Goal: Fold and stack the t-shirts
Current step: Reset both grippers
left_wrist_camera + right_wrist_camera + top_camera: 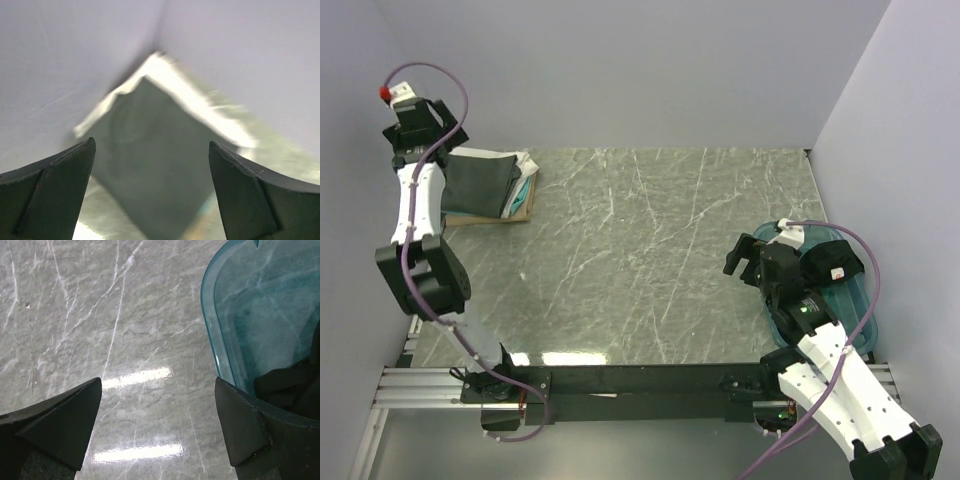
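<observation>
A stack of folded t-shirts (485, 185) lies at the far left of the table, with a dark charcoal one on top and white and teal edges showing under it. My left gripper (432, 125) is raised above the stack's back left corner, open and empty. In the blurred left wrist view the dark top shirt (150, 165) lies below and between my open fingers (60, 190). My right gripper (745, 265) is open and empty over bare table, just left of the bin. A black t-shirt (285, 385) lies crumpled in the bin.
The teal plastic bin (850, 310) stands at the right edge; its rim (212, 315) is close to my right finger. The stack's bottom layer is brown. Grey walls close in the back and both sides.
</observation>
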You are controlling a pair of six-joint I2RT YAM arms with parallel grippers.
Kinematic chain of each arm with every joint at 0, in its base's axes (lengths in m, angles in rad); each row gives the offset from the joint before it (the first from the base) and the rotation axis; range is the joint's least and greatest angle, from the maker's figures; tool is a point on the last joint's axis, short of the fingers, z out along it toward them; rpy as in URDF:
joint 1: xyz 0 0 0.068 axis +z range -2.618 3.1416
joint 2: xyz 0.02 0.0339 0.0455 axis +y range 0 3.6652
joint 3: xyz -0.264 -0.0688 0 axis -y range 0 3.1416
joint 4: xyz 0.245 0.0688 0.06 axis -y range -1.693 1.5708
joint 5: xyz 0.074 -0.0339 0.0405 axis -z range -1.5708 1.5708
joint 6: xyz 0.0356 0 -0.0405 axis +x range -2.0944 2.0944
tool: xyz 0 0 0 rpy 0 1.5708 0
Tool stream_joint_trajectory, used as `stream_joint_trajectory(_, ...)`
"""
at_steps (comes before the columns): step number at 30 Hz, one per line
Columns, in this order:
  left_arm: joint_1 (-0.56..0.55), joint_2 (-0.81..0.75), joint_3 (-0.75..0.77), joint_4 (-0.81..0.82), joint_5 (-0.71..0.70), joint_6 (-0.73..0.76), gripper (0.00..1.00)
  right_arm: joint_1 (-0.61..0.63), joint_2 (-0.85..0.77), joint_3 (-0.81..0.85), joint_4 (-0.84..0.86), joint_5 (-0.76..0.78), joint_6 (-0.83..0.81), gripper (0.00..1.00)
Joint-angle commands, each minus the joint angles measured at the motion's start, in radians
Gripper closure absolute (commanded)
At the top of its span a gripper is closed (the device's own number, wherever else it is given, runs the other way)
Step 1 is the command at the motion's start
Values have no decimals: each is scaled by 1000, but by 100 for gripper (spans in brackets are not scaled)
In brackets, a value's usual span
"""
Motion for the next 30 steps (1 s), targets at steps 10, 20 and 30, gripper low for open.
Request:
stream_joint_trajectory(10,-269,-395,-303,176,178,-298,1,-2,2,57,6,-71,-13,0)
stream_joint_trajectory(20,-683,-851,-822,141,-73,-462,1,1,-33,53,13,-122,7,0)
stream_joint_trajectory(30,-834,-1077,-1102,-94,-238,-660,0,1,-27,-30,185,-339,-19,0)
